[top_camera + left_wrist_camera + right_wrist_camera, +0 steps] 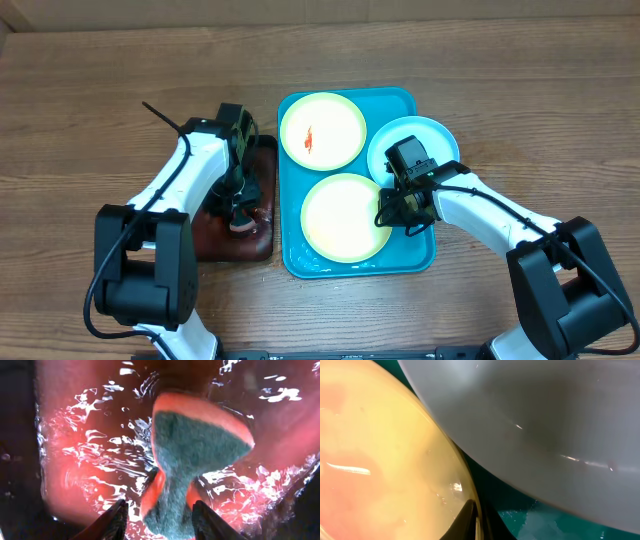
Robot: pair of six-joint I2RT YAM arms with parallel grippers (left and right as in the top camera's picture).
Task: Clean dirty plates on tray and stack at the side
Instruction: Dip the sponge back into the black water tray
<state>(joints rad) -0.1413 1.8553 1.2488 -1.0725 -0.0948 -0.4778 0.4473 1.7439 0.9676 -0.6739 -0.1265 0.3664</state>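
From above, the turquoise tray (291,240) in the middle carries two yellow-green plates, the far one (322,131) smeared with red, and a white-bluish plate (420,140) lies across its far right rim. In the left wrist view, the left gripper (160,510) squeezes a green-orange sponge (195,455) inside the wet reddish small tray (85,435). In the right wrist view, the right gripper (479,521) pinches the rim of the near yellow-green plate (380,460).

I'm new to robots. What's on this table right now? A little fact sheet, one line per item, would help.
Turquoise tray: holds three plates
Far yellow-green plate: red smear
Near yellow-green plate: nearest the robot
White plate: overlaps the tray's right rim
Dark red-brown tray: left of the turquoise one, wet reddish inside
Sponge: green and orange, in the dark red-brown tray
Left gripper: fingers either side of the sponge, grip unclear
Right gripper: at the near plate's right edge, grip unclear
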